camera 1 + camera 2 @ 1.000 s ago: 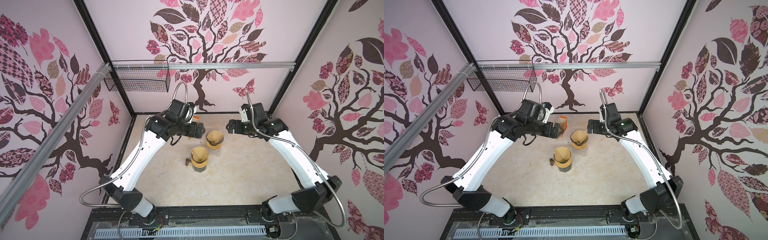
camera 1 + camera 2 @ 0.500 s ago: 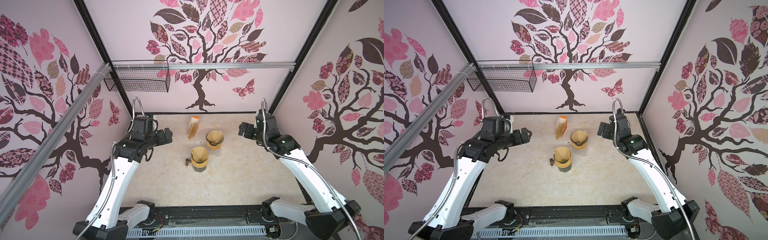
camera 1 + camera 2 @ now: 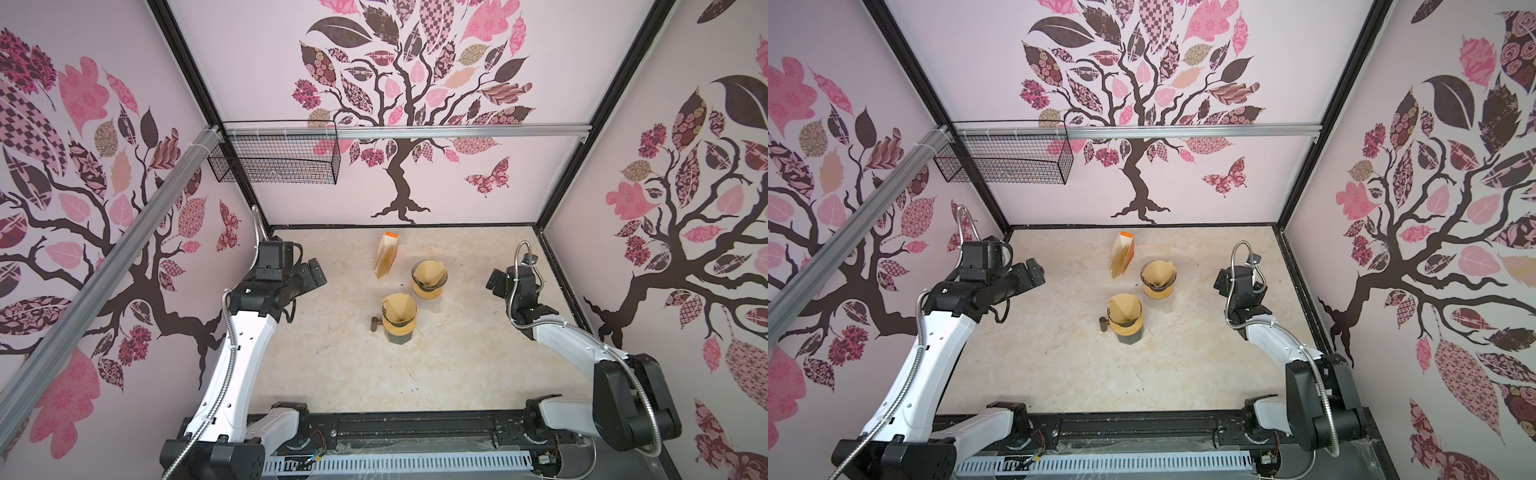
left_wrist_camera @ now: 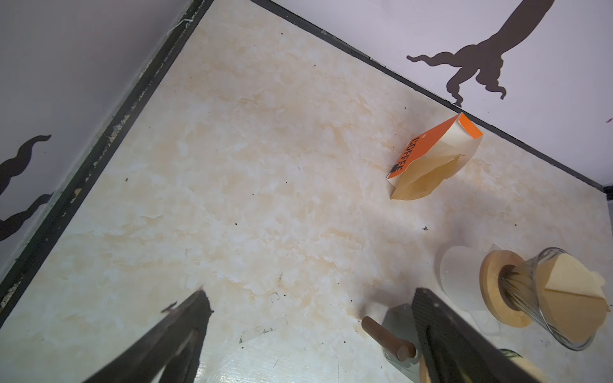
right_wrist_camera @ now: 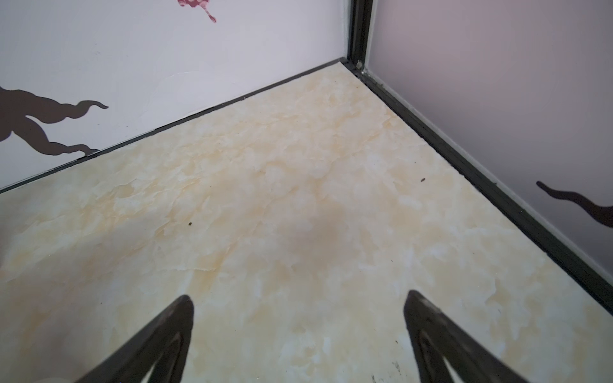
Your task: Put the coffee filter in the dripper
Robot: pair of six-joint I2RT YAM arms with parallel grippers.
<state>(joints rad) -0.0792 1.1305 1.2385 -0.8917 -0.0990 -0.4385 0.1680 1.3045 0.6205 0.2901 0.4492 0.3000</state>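
left hand (image 3: pixel 316 273) and right hand (image 3: pixel 495 283) open, empty; filter (image 3: pixel 399 308) in dripper (image 3: pixel 399 329) between them.

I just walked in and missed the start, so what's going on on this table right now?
Nothing is being handled. The left pincer and right pincer both hang open and empty at the sides of the table. Mid-table stand the far dripper and the near dripper, each with a brown paper filter seated in it. The orange filter packet sits behind them.
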